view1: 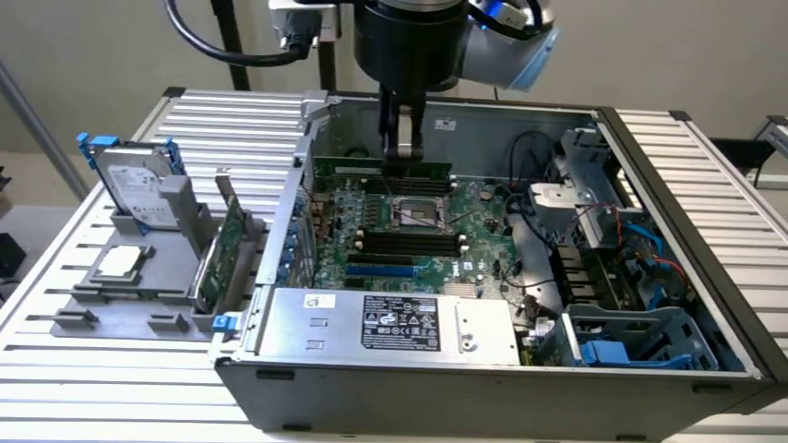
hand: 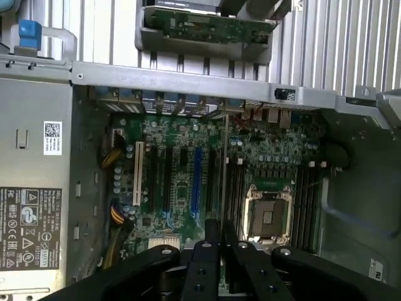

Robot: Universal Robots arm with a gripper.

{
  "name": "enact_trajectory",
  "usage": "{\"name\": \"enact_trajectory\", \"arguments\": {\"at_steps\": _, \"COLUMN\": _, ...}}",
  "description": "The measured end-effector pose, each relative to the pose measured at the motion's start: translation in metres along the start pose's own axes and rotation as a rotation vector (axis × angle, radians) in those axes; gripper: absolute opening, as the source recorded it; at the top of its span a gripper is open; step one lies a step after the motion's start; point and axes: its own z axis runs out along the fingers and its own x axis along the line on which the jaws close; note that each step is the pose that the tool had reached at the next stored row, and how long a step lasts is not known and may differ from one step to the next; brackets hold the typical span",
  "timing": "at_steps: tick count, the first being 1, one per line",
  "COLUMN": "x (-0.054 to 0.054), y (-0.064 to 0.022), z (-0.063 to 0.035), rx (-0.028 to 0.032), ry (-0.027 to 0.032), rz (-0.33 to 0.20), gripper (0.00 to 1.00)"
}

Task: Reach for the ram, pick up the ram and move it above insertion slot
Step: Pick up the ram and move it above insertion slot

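The ram (view1: 351, 169), a long thin green stick, hangs level inside the open computer case, above the back part of the motherboard (view1: 369, 212). My gripper (view1: 400, 159) comes straight down from above and is shut on the ram's middle. In the wrist view the gripper (hand: 218, 237) shows its dark fingers (hand: 203, 263), with the ram (hand: 225, 188) edge-on as a thin line between them. The black memory slots (view1: 407, 242) lie beside the CPU socket (view1: 416, 212), nearer the exterior camera than the ram. Those slots (hand: 235, 194) run alongside the socket (hand: 266, 213) below the gripper.
A grey power supply (view1: 388, 323) fills the case's near side. Cables and a drive cage (view1: 640, 337) crowd the exterior view's right. Outside the case, on the exterior view's left, a grey holder (view1: 124, 295) carries a hard drive (view1: 129, 185), a taller green expansion card (view1: 228, 263) and a CPU (view1: 121, 261).
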Motion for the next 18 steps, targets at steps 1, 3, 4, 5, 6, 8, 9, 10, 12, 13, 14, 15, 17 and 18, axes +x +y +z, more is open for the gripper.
{"name": "enact_trajectory", "arguments": {"at_steps": 1, "x": -0.001, "y": -0.0042, "z": 0.0006, "rx": 0.0001, "ry": 0.0029, "rz": 0.0, "gripper": 0.14}}
{"name": "enact_trajectory", "arguments": {"at_steps": 3, "x": -0.002, "y": -0.0114, "z": 0.0018, "rx": 0.0004, "ry": 0.0098, "rz": 0.002, "gripper": 0.14}}
{"name": "enact_trajectory", "arguments": {"at_steps": 4, "x": -0.003, "y": -0.0148, "z": 0.0024, "rx": 0.0006, "ry": 0.0132, "rz": 0.003, "gripper": 0.14}}
{"name": "enact_trajectory", "arguments": {"at_steps": 5, "x": -0.003, "y": -0.0181, "z": 0.0031, "rx": 0.0009, "ry": 0.0169, "rz": 0.004, "gripper": 0.14}}
{"name": "enact_trajectory", "arguments": {"at_steps": 6, "x": -0.004, "y": -0.0214, "z": 0.0035, "rx": 0.0011, "ry": 0.0205, "rz": 0.004, "gripper": 0.14}}
{"name": "enact_trajectory", "arguments": {"at_steps": 8, "x": -0.005, "y": -0.0283, "z": 0.0044, "rx": 0.0017, "ry": 0.0258, "rz": 0.006, "gripper": 0.14}}
{"name": "enact_trajectory", "arguments": {"at_steps": 9, "x": -0.006, "y": -0.0313, "z": 0.0047, "rx": 0.002, "ry": 0.0279, "rz": 0.007, "gripper": 0.14}}
{"name": "enact_trajectory", "arguments": {"at_steps": 10, "x": -0.006, "y": -0.0337, "z": 0.005, "rx": 0.0021, "ry": 0.0292, "rz": 0.008, "gripper": 0.14}}
{"name": "enact_trajectory", "arguments": {"at_steps": 12, "x": -0.007, "y": -0.0362, "z": 0.0054, "rx": 0.0022, "ry": 0.0294, "rz": 0.009, "gripper": 0.14}}
{"name": "enact_trajectory", "arguments": {"at_steps": 13, "x": -0.007, "y": -0.0364, "z": 0.0055, "rx": 0.0023, "ry": 0.0295, "rz": 0.009, "gripper": 0.14}}
{"name": "enact_trajectory", "arguments": {"at_steps": 14, "x": -0.007, "y": -0.0364, "z": 0.0055, "rx": 0.0024, "ry": 0.0295, "rz": 0.009, "gripper": 0.14}}
{"name": "enact_trajectory", "arguments": {"at_steps": 15, "x": -0.007, "y": -0.0365, "z": 0.0055, "rx": 0.0024, "ry": 0.0295, "rz": 0.009, "gripper": 0.14}}
{"name": "enact_trajectory", "arguments": {"at_steps": 17, "x": -0.007, "y": -0.0365, "z": 0.0055, "rx": 0.0024, "ry": 0.0295, "rz": 0.009, "gripper": 0.14}}
{"name": "enact_trajectory", "arguments": {"at_steps": 18, "x": -0.007, "y": -0.0365, "z": 0.0055, "rx": 0.0024, "ry": 0.0295, "rz": 0.009, "gripper": 0.14}}
